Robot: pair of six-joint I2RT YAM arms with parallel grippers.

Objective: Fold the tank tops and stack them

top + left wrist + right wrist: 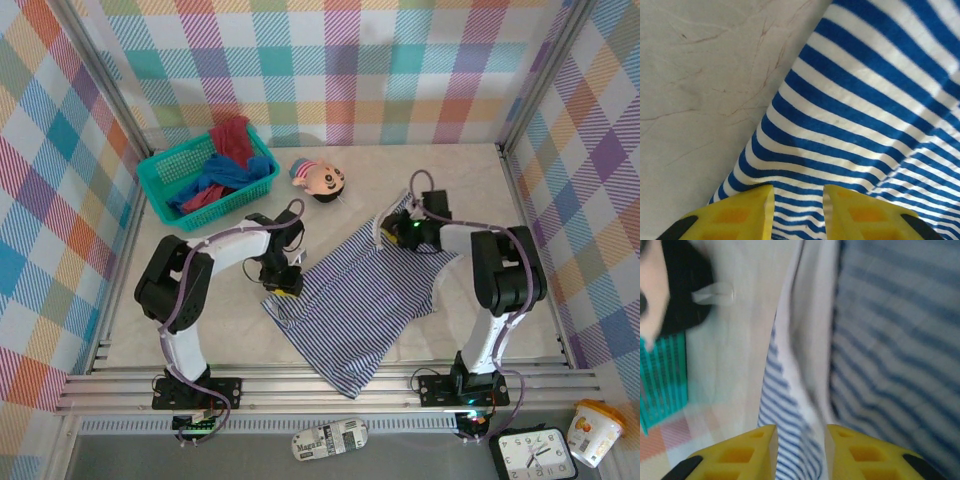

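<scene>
lying spread: striped top [365,300], open table [250,345] along edges

- The left arm [225,240] is bent at the elbow and reached inward; the left gripper [285,280] is pointed down, its yellow fingers [740,215] set narrowly apart.
- The right arm [500,270] is folded forward and leftward; the right gripper [392,228] is held low, its fingers [875,455] slightly parted, and a grip cannot be judged.

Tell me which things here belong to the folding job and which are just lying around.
Job: striped tank top, blue tank top, red tank top.
Lying about: teal basket, doll, clock, cup.
</scene>
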